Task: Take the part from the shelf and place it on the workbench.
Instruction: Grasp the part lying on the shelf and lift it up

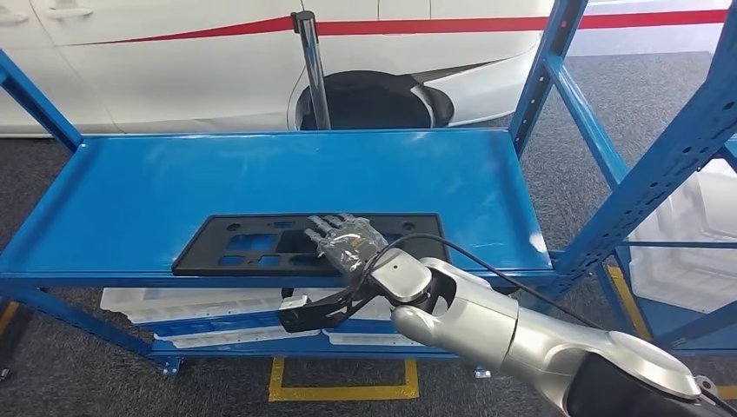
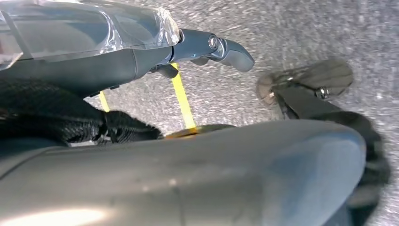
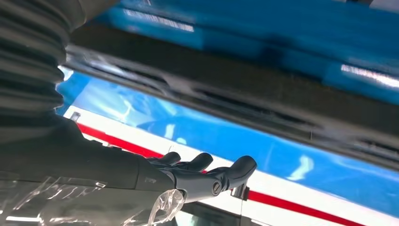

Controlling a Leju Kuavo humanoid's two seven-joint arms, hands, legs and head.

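No readable text, label, brand or number appears anywhere.

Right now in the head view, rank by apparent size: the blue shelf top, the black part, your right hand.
1. Blue shelf top, by far the largest.
2. Black part, a long flat panel on it.
3. Right hand, smallest, over the part's right half; being nearer the camera, it may look slightly enlarged.

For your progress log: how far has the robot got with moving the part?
Done: the right hand has reached the black part. In hand: it rests over the part, which lies flat on the blue shelf; no grip shows. Left: grasp, lift, carry to workbench.
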